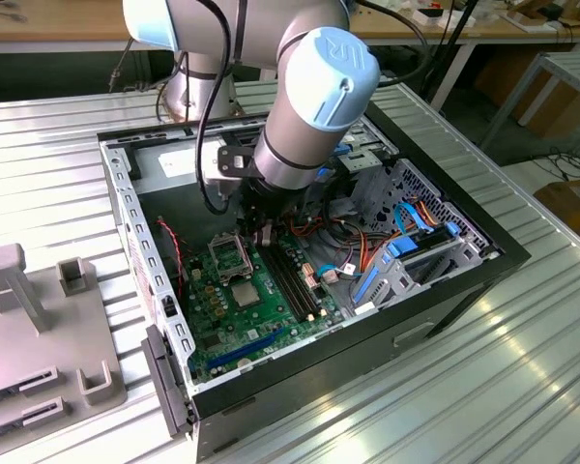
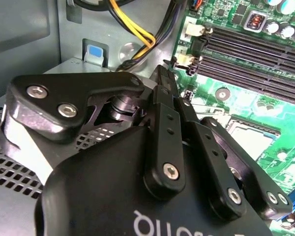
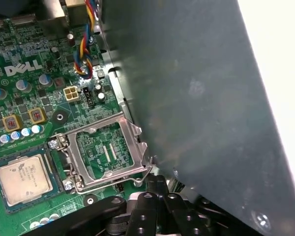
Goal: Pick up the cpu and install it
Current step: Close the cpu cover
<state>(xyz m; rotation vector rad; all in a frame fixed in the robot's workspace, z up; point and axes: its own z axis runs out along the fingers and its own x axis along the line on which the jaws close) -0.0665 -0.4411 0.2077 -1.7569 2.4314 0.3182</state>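
My end effector (image 3: 156, 187) was pressed together on nothing, low inside the computer case, beside its grey wall (image 3: 196, 98) and near the swung-open metal frame (image 3: 105, 150). The chip (image 3: 24, 177) lay flat in its socket on the green board (image 3: 34, 59), not clamped. I judged that a careless sideways move could snag the frame or knock the chip crooked and bend the pins.

Bright overhead light; glare streaks the ribbed tabletop (image 1: 48, 145) at the exterior view's left; the case (image 1: 507, 259) interior lies shadowed under the arm (image 1: 300, 116); the black tool (image 2: 163, 72) carries soft highlights in the second wrist view.
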